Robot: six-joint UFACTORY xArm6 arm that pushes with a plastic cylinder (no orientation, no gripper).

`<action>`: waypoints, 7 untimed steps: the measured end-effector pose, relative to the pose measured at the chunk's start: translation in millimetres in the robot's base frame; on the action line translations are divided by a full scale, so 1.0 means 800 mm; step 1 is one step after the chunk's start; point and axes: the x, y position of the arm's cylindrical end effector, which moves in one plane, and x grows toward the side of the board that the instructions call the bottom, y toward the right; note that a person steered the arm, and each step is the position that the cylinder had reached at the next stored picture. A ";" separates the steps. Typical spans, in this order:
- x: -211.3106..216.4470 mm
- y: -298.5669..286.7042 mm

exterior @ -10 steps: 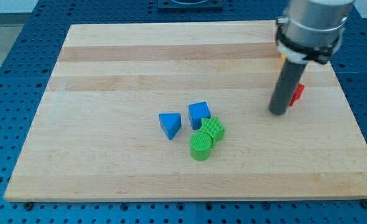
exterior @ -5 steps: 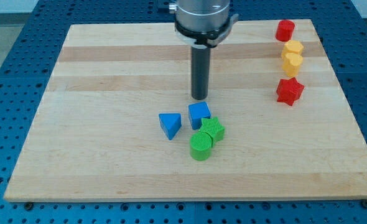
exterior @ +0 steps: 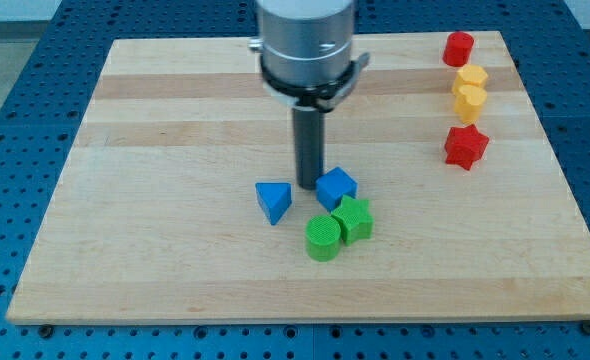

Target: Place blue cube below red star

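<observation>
The blue cube [exterior: 336, 187] sits near the board's middle, touching the green star [exterior: 353, 219] below it. My tip [exterior: 308, 184] stands right against the cube's left side, between it and the blue triangle [exterior: 273, 201]. The red star [exterior: 465, 146] lies far to the view's right, higher up the board than the cube.
A green cylinder [exterior: 323, 238] sits below the cube, beside the green star. On the right edge a red block [exterior: 459, 47] and two yellow blocks [exterior: 470, 76] [exterior: 468, 101] stand in a column above the red star. The wooden board [exterior: 175, 110] rests on a blue perforated table.
My tip moved from the right side near the red star to the board's middle, then down to the cube's left. The blue cube and green star have shifted slightly right.
</observation>
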 end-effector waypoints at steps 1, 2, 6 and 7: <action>-0.001 0.063; -0.002 0.093; -0.011 0.007; -0.001 0.007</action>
